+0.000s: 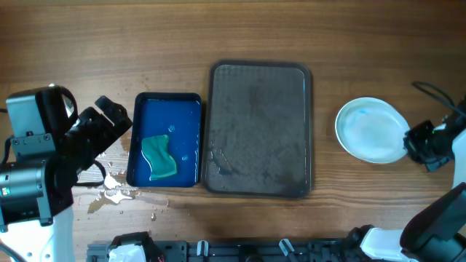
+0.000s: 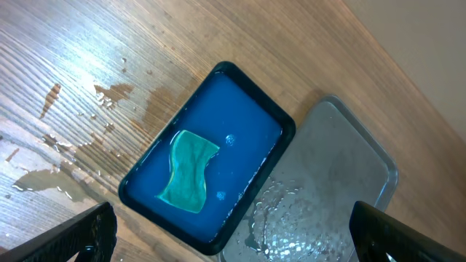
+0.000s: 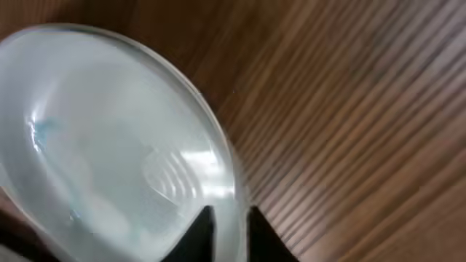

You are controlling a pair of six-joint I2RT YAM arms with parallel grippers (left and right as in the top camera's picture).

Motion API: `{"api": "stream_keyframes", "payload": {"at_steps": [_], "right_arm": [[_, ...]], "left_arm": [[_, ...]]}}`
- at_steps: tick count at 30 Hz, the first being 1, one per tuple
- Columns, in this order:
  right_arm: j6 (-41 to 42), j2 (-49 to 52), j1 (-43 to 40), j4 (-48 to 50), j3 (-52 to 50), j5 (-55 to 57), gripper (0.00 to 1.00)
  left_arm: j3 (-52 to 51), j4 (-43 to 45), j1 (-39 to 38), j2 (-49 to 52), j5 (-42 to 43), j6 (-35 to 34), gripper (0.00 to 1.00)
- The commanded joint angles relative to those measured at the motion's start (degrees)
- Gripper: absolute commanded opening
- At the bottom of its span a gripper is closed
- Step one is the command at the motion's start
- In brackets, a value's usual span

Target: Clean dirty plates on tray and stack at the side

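Table from above; 12 o'clock is the far edge, at the top of the overhead view.

The tray [image 1: 260,131] lies in the middle of the table [image 1: 218,36]. Just beside it at 9 o'clock lies a smaller tray [image 1: 167,97]; I cannot tell if the two rims touch. In the smaller tray a cloth [image 1: 159,156] lies toward 7 o'clock. Water puddles [image 1: 116,191] are on the table at 7 o'clock of the smaller tray. A plate [image 1: 368,131], its 3 o'clock rim raised off the table, is at 3 o'clock of the tray, apart from it. The right gripper [image 1: 416,142] is at the plate's 3 o'clock rim, one finger on each side of the rim. The left gripper [image 1: 115,120] hangs at 9 o'clock of the smaller tray.
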Motion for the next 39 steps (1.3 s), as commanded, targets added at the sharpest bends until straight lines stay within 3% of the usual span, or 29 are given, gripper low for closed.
{"api": "stream_keyframes", "payload": {"at_steps": [1,6,9,10,11,13,16,20,23,25,29,31,34,39], "right_arm": [[-5.05,-0.48,1.27,0.81,-1.2,-5.97,0.36],[-8.39,-11.8,8.44,0.63,-0.33,-24.02,0.55],[-11.39,-26.1,19.45,2.01,1.07,-32.33,0.61],[-11.37,-31.21,24.28,2.71,1.07,-32.24,0.75],[-11.3,-34.25,27.08,3.17,1.07,-32.26,1.0],[-9.11,-40.87,32.59,3.54,1.07,-32.28,1.0],[8.44,-46.27,34.42,2.93,1.07,-31.87,1.0],[8.5,-46.95,34.42,-3.39,1.07,-27.12,1.0],[0.7,-48.52,34.6,7.17,-1.57,-26.91,1.0],[-4.57,-52.22,34.6,14.86,-6.78,-22.38,1.0],[-3.17,-68.76,34.6,18.25,-22.4,-10.29,1.0],[-5.92,-77.48,34.6,24.33,-30.34,-8.15,1.0],[-8.68,-88.11,34.6,26.03,-39.76,-7.13,1.0],[-8.15,-89.0,34.6,36.81,-50.75,-4.39,1.0]], "left_arm": [[0.66,0.13,0.13,0.07,-0.13,0.44,1.0],[0.66,0.13,0.13,0.07,-0.13,0.44,1.0],[0.66,0.13,0.13,0.07,-0.13,0.44,1.0],[0.66,0.13,0.13,0.07,-0.13,0.44,1.0],[0.66,0.13,0.13,0.07,-0.15,0.44,1.0],[0.66,0.13,0.13,0.07,-0.13,0.44,1.0],[0.66,0.13,0.13,0.07,-0.13,0.44,1.0],[0.66,0.13,0.13,0.07,-0.13,0.44,1.0],[0.66,0.13,0.13,0.07,-0.13,0.44,1.0],[0.66,0.13,0.13,0.07,-0.13,0.44,1.0],[0.66,0.13,0.13,0.07,-0.13,0.44,1.0],[0.66,0.13,0.13,0.07,-0.13,0.44,1.0],[0.66,0.13,0.13,0.07,-0.13,0.44,1.0],[0.66,0.13,0.13,0.07,-0.13,0.44,1.0]]}}
